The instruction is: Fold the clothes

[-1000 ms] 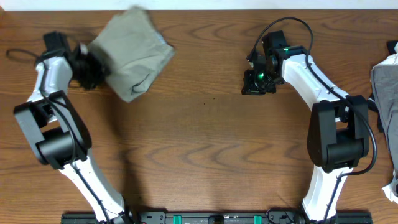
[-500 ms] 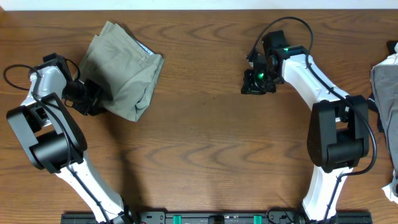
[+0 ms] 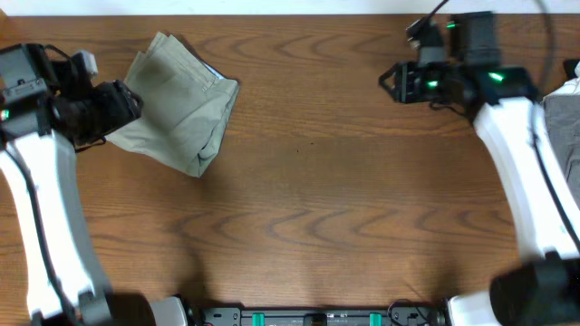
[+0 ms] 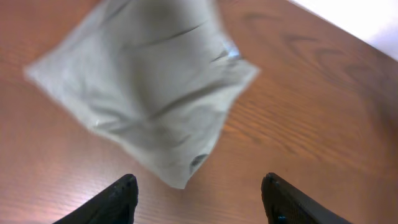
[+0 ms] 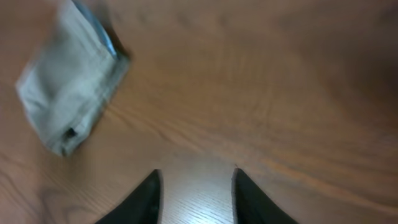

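The clothes (image 3: 179, 101) lie as a folded khaki bundle on the wooden table at the back left, with a blue-white label showing at the upper edge. In the left wrist view the clothes (image 4: 149, 93) lie just ahead of my left gripper (image 4: 199, 185), which is open with only bare table between its fingers. From overhead the left gripper (image 3: 134, 100) hovers at the bundle's left edge. My right gripper (image 3: 388, 81) is at the back right, far from the bundle. It is open (image 5: 197, 175) over bare wood, and the clothes (image 5: 68, 102) show small at that view's upper left.
Another grey garment (image 3: 564, 127) lies at the table's right edge, behind the right arm. The table's back edge (image 4: 367, 25) meets a white surface just beyond the bundle. Bare wood fills the middle and front of the table.
Both grippers have opened. The left one let go of the clothes, which settled flat, and drew back to the left. The right arm rose and swung toward the back right.
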`<action>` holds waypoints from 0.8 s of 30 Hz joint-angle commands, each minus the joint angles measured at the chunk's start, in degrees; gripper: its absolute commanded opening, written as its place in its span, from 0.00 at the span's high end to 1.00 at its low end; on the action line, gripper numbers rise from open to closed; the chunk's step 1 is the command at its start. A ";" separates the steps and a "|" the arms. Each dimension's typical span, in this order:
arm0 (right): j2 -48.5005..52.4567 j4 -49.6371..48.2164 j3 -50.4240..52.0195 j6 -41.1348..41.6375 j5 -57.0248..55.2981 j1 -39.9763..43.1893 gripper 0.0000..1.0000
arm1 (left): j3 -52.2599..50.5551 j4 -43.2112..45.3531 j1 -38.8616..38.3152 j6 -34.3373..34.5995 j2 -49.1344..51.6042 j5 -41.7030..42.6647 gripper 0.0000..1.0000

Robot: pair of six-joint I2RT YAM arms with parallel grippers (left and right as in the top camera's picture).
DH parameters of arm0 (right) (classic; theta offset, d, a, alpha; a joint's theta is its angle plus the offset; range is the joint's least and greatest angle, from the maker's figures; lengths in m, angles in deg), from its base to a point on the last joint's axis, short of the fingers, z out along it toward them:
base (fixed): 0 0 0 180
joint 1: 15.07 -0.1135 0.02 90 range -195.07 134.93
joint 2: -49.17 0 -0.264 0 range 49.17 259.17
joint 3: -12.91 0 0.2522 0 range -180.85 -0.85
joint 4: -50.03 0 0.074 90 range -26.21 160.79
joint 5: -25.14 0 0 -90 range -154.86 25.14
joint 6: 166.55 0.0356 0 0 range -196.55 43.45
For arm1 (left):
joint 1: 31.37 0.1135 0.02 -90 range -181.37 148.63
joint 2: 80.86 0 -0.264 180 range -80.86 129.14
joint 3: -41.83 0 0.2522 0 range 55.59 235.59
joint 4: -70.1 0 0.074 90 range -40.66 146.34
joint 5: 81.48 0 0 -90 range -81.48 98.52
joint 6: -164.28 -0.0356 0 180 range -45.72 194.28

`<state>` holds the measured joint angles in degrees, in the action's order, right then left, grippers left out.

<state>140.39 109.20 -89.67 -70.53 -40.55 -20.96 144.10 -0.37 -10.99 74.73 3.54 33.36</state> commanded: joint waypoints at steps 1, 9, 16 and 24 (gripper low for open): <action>-8.07 0.83 -0.44 -1.44 -4.07 0.59 0.01 | 0.63 -0.55 -2.51 -7.93 -5.97 -4.37 0.02; -20.20 4.02 -0.42 -1.38 -5.18 0.57 0.01 | 0.63 -0.74 -3.10 -7.93 -11.93 -5.22 0.02; -24.96 5.88 -0.42 -1.40 -5.25 0.59 0.01 | 0.63 -0.74 -3.10 -7.93 -11.85 -5.22 0.02; -26.91 12.02 -0.33 -2.75 -12.37 0.59 0.01 | 0.63 -0.74 -3.10 -7.93 -11.74 -5.22 0.02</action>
<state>115.00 120.98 -89.74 -71.65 -47.76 -20.92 144.34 -0.91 -14.02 67.95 -8.22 28.86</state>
